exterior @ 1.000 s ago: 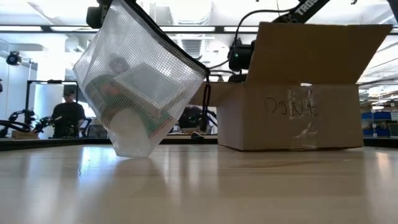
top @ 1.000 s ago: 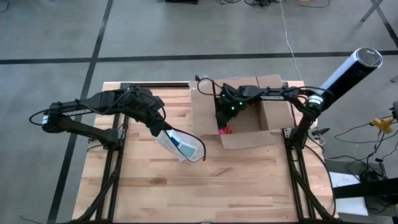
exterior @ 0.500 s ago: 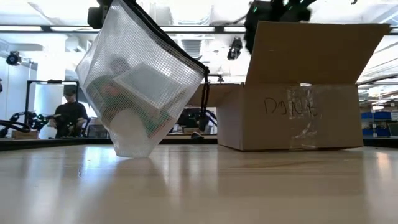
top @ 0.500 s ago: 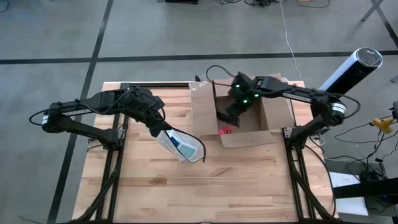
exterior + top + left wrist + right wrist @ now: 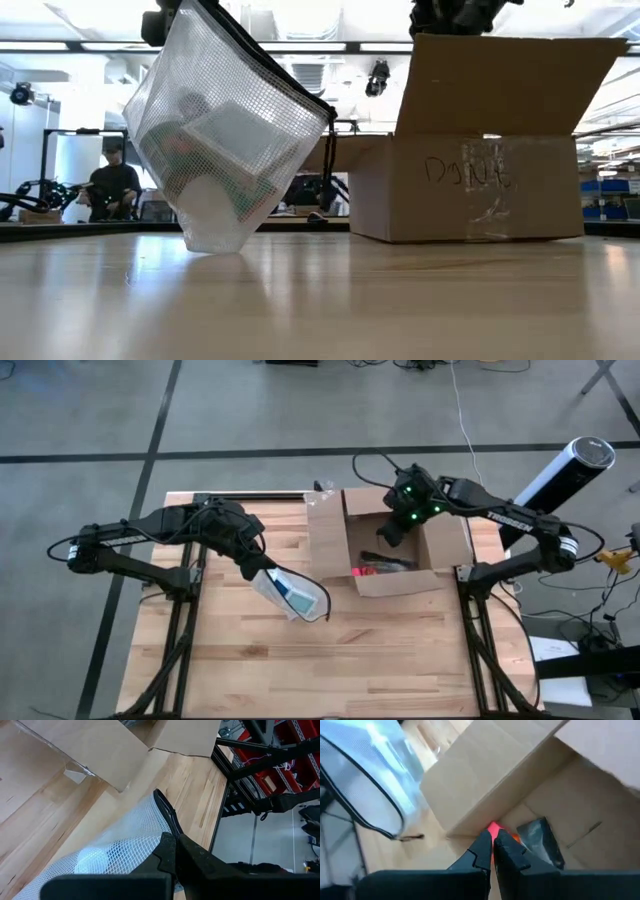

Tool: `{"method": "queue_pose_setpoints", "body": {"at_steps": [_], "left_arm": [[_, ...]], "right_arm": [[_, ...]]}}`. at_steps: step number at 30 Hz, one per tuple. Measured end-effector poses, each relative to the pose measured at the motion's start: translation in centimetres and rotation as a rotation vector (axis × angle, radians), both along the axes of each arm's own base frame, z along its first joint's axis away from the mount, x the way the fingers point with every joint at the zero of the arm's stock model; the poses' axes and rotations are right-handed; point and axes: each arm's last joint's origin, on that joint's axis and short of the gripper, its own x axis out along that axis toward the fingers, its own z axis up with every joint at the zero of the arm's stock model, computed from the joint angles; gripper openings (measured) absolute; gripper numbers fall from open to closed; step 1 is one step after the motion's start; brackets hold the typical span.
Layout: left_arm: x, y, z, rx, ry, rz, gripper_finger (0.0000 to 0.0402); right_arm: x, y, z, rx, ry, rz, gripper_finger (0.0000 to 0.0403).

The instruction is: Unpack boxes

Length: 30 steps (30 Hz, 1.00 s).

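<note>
Unpacking step under way, by my reading. One cardboard box (image 5: 392,545), flaps open, sits at the table's (image 5: 400,660) far right edge. Right gripper (image 5: 386,536) hangs over the box, fingers closed, gripping nothing visible. Left gripper (image 5: 256,567), clamped on one mesh pouch (image 5: 293,593) mid-table. One red item (image 5: 364,571) and one dark packet (image 5: 540,840) remain inside; next move likely calls for opening and reaching down.

Closed right hand (image 5: 492,851) above box (image 5: 485,785)

mesh zip pouch (image 5: 290,594) tilted, corner on wooden table (image 5: 330,660); person (image 5: 110,185) in background.
</note>
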Motion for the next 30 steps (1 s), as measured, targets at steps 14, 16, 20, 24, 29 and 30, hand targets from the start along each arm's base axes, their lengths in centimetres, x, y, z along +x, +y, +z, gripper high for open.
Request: {"method": "queue_pose_setpoints", "body": {"at_steps": [14, 16, 20, 24, 29, 30], "left_arm": [[0.2, 0.0, 0.0, -0.005, 0.000, 0.004, 0.0000], [0.2, 0.0, 0.0, -0.006, 0.000, 0.005, 0.0000], [0.2, 0.0, -0.1, -0.009, 0.001, 0.006, 0.0000], [0.2, 0.0, -0.1, -0.012, 0.003, 0.010, 0.0000], [0.2, 0.0, -0.1, -0.020, 0.005, 0.016, 0.0000], [0.2, 0.0, -0.1, -0.021, 0.005, 0.017, 0.0000]], "right_arm": [[2.9, -1.5, -9.2, 0.060, 0.385, 0.257, 0.0194], [3.2, -1.7, -10.3, 0.070, 0.412, 0.282, 0.0214], [3.8, -2.0, -12.7, 0.091, 0.449, 0.297, 0.0241], [4.5, -2.3, -14.7, 0.098, 0.457, 0.295, 0.0257], [4.9, -2.7, -17.1, 0.086, 0.507, 0.262, 0.0262], [4.8, -2.7, -17.6, 0.079, 0.529, 0.258, 0.0258]]}}
